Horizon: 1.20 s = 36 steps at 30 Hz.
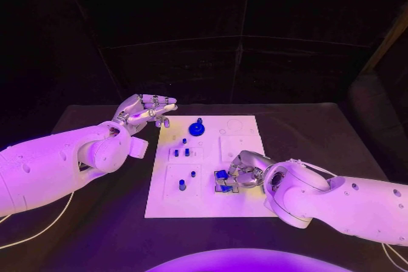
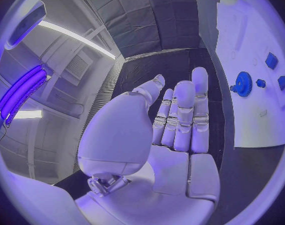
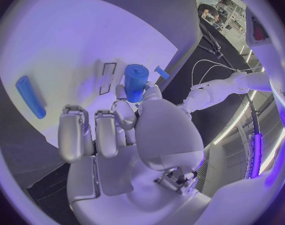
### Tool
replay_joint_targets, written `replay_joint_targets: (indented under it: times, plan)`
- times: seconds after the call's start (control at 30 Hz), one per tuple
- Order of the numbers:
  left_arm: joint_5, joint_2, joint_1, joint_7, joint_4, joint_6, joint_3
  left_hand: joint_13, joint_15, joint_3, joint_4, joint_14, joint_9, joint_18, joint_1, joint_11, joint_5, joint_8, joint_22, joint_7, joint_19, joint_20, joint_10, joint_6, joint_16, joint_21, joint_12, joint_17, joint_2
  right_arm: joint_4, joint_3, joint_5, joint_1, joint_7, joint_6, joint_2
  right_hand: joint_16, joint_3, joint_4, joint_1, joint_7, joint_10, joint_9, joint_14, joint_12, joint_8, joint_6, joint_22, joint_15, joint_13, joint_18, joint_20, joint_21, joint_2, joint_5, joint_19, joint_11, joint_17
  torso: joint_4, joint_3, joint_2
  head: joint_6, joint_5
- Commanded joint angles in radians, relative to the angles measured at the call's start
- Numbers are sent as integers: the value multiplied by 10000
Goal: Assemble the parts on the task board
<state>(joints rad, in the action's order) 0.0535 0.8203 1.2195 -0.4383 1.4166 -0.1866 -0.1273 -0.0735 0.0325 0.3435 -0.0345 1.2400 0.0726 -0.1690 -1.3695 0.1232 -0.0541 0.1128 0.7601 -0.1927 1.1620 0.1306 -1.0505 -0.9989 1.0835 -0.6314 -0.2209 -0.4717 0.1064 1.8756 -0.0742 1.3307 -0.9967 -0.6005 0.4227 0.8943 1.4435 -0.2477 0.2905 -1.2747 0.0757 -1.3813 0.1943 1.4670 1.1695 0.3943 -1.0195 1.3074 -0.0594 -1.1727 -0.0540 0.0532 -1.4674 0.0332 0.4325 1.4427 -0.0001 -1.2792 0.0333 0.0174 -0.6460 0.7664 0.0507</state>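
Right fingers: closed on a blue cylindrical part (image 3: 135, 82), right hand (image 1: 244, 170) at the task board's (image 1: 242, 204) near right.
Left fingers: extended, holding nothing; left hand (image 1: 144, 111) off the far left edge.
Done: blue gear (image 1: 196, 128) and small pegs (image 1: 181, 153) apparently seated.
Left: several parts loose, judged midway.
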Motion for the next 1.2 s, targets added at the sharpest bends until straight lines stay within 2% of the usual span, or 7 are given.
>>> replay_joint_targets:
  times: [0.03, 0.13, 0.37, 0.53, 0.77, 1.0, 1.2]
  plan:
    - [-20, -5, 14, -101, 27, 124, 8, 6, 19, -70, -17, -60, 1, -138, 105, -5, -26, 38, -21, -18, -3, 38, 69, 56, -29, 54, -52, 18, -31, -90, 7, 21, -19, -129, -191, -101, 47, -131, 5, 139, -25, -75, 27, 522, 40, 76, -93, 1040, -61, -25, 122, -24, -57, -15, -125, 51, -24, -17, -12, -7, -1, 13, -23]
    - [-20, -1, 14, -99, 31, 125, 8, 6, 19, -70, -17, -60, 1, -138, 105, -5, -26, 38, -21, -18, -3, 38, 69, 56, -29, 54, -52, 18, -31, -153, 7, 111, -20, -162, -223, -162, 34, -245, 0, 300, -51, -80, 74, 518, -8, 115, -139, 1036, -79, -29, 120, -44, -52, 8, -470, 47, -47, -5, -14, 0, -1, 12, -28]
    - [-20, 1, 15, -94, 36, 123, 8, 6, 19, -70, -17, -60, 1, -138, 105, -5, -26, 38, -21, -18, -3, 38, 69, 56, -29, 54, -52, 18, -31, -252, 8, 378, -21, -269, -79, -261, -17, -567, 11, 892, -87, -84, 226, 507, -160, 225, -157, 1027, -108, -60, 117, -78, -33, 2, -2467, 35, -72, 35, -21, -8, 8, 32, -50]
    - [-20, 6, 15, -87, 36, 121, 8, 6, 19, -70, -17, -60, 1, -138, 105, -5, -26, 38, -21, -18, -3, 38, 69, 56, -29, 54, -52, 18, -31, -273, 8, 702, -21, -442, 50, -251, -65, -543, 30, 1550, -85, -53, 305, 497, -299, 273, -116, 992, -104, -37, 107, -77, -2, -190, -3420, 6, -67, 91, -21, -10, 15, 41, -48]
    - [-20, 16, 15, -76, 36, 129, 8, 6, 19, -70, -17, -60, 1, -138, 105, -5, -26, 38, -21, -18, -3, 38, 69, 56, -29, 54, -52, 18, -31, -207, 9, 1129, -21, -620, 38, -145, -101, -364, 32, 1847, -86, -27, 351, 488, -401, 306, -101, 985, -103, -2, 104, -75, 9, -338, -3598, 0, -68, 136, -36, -13, 10, 53, -54]
    - [-20, 22, 15, -75, 34, 127, 7, 6, 18, -72, -14, -65, 1, -139, 98, -6, -28, 42, -26, -16, -1, 39, 77, 60, -34, 60, -61, 34, -34, -90, 9, 1298, -21, -582, -11, -60, -120, -115, 14, 1778, -101, -44, 401, 487, -411, 361, -117, 981, -111, -43, 103, -79, 17, -450, -3433, -3, -81, 144, -27, -17, 12, 58, -42]
    - [-20, 30, 15, -73, 29, 128, 7, 6, 18, -72, -14, -65, 1, -139, 98, -6, -28, 42, -26, -16, -1, 39, 77, 60, -34, 60, -61, 34, -34, 36, 9, 1403, -20, -334, -209, -28, -124, 215, -185, 506, -126, -102, 526, 503, -391, 496, -93, 994, -133, -184, 105, -105, 24, -518, -3067, 5, -112, 94, -26, -15, 13, 76, -40]
